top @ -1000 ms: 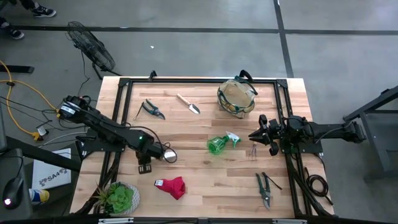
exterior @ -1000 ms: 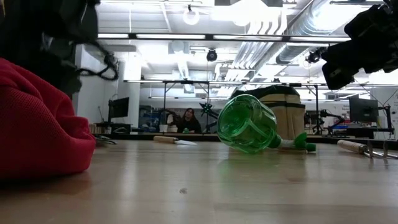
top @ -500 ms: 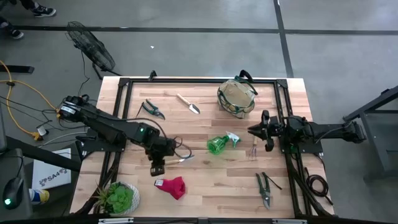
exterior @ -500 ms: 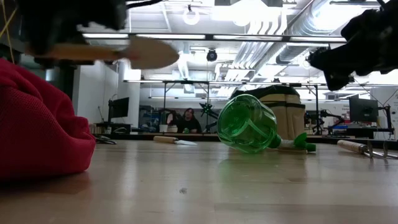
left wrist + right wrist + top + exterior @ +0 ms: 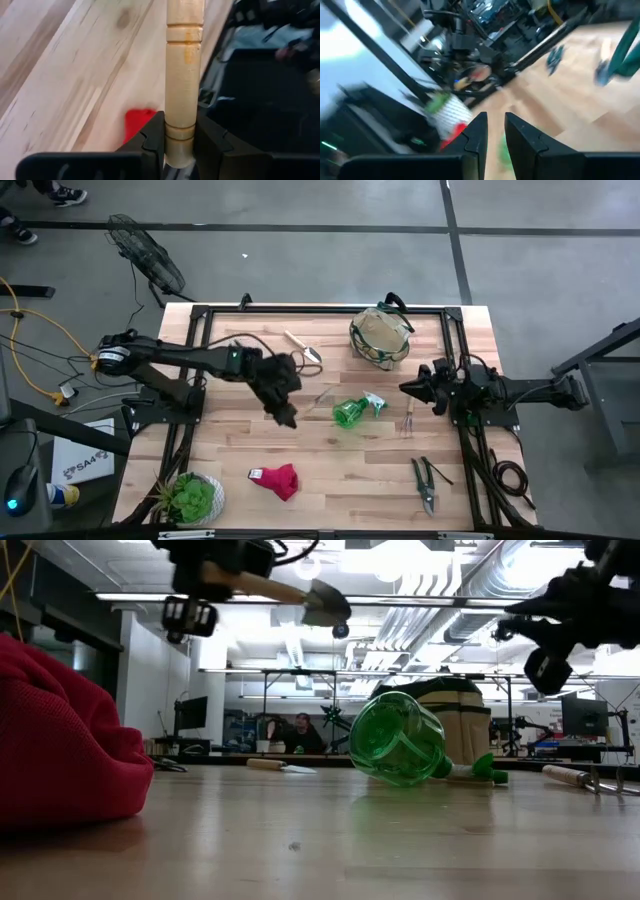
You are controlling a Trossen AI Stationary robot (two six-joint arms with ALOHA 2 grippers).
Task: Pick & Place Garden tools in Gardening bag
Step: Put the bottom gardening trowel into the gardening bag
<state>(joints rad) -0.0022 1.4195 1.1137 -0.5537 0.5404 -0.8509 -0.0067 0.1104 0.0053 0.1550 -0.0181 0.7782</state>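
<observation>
My left gripper (image 5: 294, 402) is above the table's middle, shut on a wooden-handled trowel (image 5: 320, 395), whose metal blade (image 5: 326, 604) shows high in the low view. My right gripper (image 5: 412, 388) hovers at the right between the tan gardening bag (image 5: 380, 335) and the fork (image 5: 408, 420). It is empty, with a narrow gap between its fingers (image 5: 477, 131). The green spray bottle (image 5: 354, 410) lies on its side at the centre. The red glove (image 5: 277, 480) lies near the front edge. My left gripper pinches the trowel's wooden handle (image 5: 180, 125) between its two fingers, close to the handle's free end. The fingers lie across the handle. The trowel is lifted clear of the table, roughly level, its blade a little lower than the handle and toward the table's right.
A second small trowel (image 5: 303, 347) and dark shears (image 5: 243, 356) lie at the far left. Pruning shears (image 5: 425, 485) lie at the near right. A potted plant (image 5: 190, 498) stands at the near left corner. A black frame (image 5: 320, 308) runs round the table's edges.
My left gripper has carried the trowel up and away from the red glove, toward the table's far edge and right, to above the middle. It has turned on the way, so the trowel points toward the spray bottle and bag. The right gripper has stayed roughly in place.
</observation>
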